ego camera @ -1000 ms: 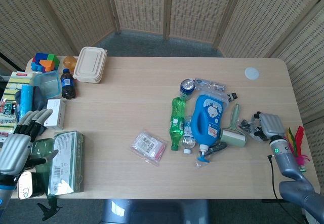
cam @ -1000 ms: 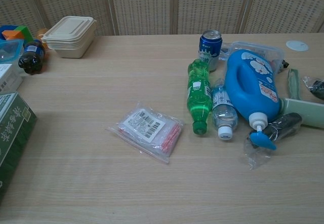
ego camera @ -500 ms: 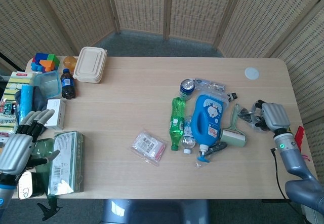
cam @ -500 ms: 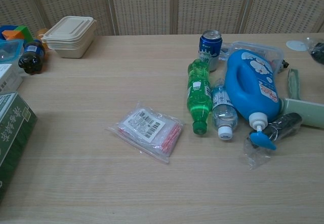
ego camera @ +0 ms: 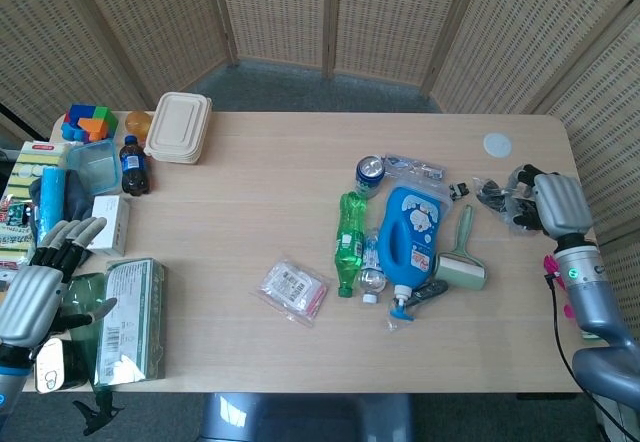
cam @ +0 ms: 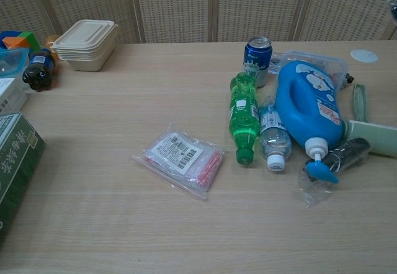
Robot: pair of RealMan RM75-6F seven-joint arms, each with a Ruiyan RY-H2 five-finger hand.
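Observation:
In the head view my right hand [ego camera: 556, 205] is raised over the table's right edge. It grips a small clear bag of black clips [ego camera: 494, 194] that hangs to its left, off the tabletop. At the left edge, my left hand [ego camera: 37, 284] hovers with fingers spread and nothing in it, beside a green box [ego camera: 128, 317]. The chest view shows neither hand clearly. A blue detergent jug [ego camera: 410, 230] lies mid-table with a green bottle [ego camera: 348, 242], a clear water bottle [ego camera: 370, 270] and a blue can [ego camera: 369, 172] around it.
A lint roller [ego camera: 461, 260] lies right of the jug. A packet with red contents [ego camera: 292, 288] lies centre front. A beige takeaway box [ego camera: 178, 127], cola bottle [ego camera: 133, 165], white carton [ego camera: 108, 224] and toys fill the far left. A white lid [ego camera: 497, 144] sits far right.
My right hand has risen and moved toward the table's far side, carrying the bag of black clips off the table. The left hand has hardly moved.

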